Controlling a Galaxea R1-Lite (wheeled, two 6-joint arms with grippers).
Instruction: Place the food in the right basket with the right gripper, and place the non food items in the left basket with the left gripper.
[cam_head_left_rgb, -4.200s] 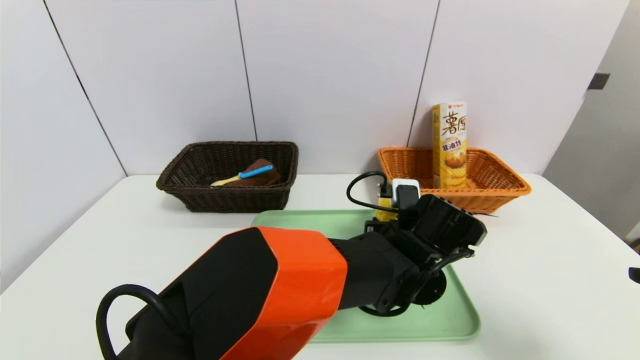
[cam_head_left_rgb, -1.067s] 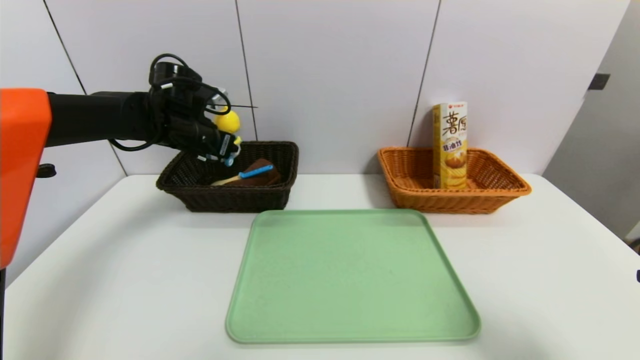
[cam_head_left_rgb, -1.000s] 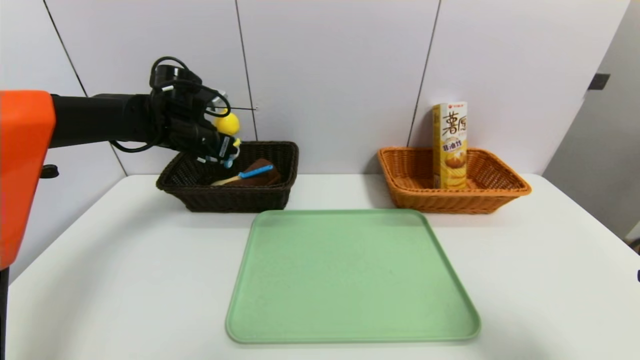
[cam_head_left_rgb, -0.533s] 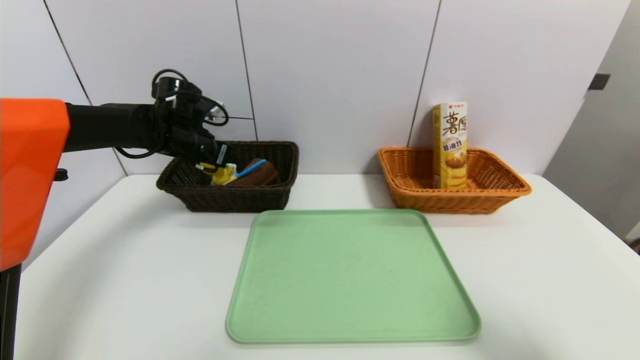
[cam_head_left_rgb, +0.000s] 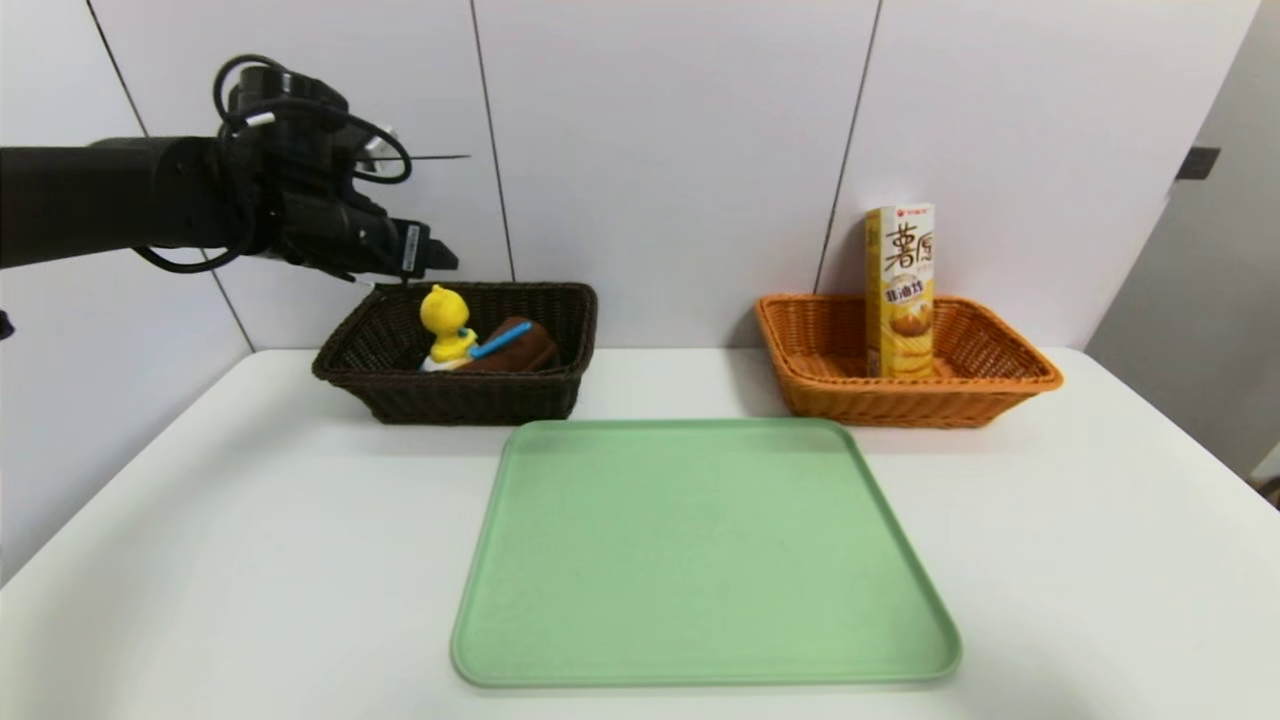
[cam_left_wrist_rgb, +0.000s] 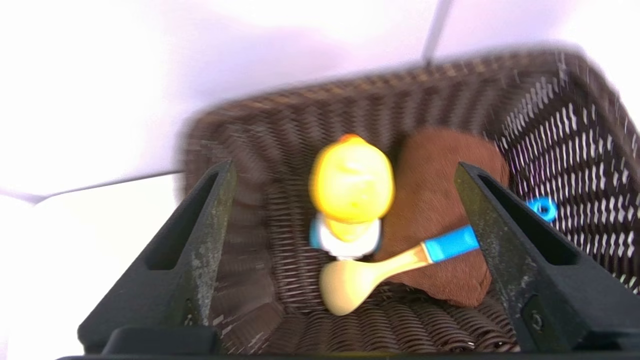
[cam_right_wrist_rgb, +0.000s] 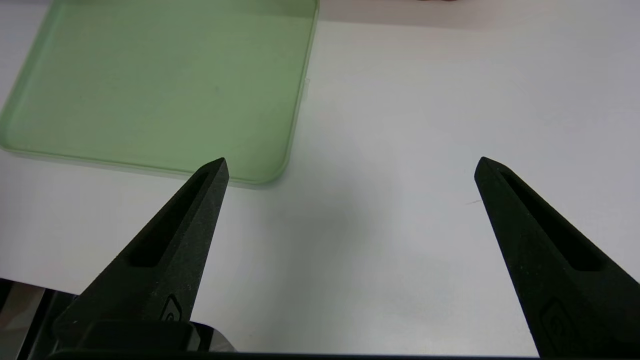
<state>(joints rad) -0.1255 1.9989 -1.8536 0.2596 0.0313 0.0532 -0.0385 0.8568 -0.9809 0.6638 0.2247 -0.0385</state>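
Observation:
The yellow duck toy (cam_head_left_rgb: 443, 328) (cam_left_wrist_rgb: 351, 190) stands upright in the dark brown left basket (cam_head_left_rgb: 400, 395) (cam_left_wrist_rgb: 565, 130), next to the rolled brown towel (cam_head_left_rgb: 525, 350) (cam_left_wrist_rgb: 440, 200) and the blue-handled spatula (cam_head_left_rgb: 502, 339) (cam_left_wrist_rgb: 390, 265). My left gripper (cam_head_left_rgb: 425, 262) (cam_left_wrist_rgb: 345, 170) hangs open above the basket's back left part, clear of the duck. The tall yellow snack carton (cam_head_left_rgb: 900, 290) stands upright in the orange right basket (cam_head_left_rgb: 1000, 385). My right gripper (cam_right_wrist_rgb: 350, 165) is open over bare table, out of the head view.
An empty green tray (cam_head_left_rgb: 705, 550) (cam_right_wrist_rgb: 150, 80) lies in the middle of the white table (cam_head_left_rgb: 1100, 560), in front of both baskets. A white panelled wall stands close behind the baskets. The right gripper hovers near the tray's corner.
My left gripper opened and let the duck go into the brown basket, then rose and drew back to the left. The duck now stands upright there. The right side is unchanged.

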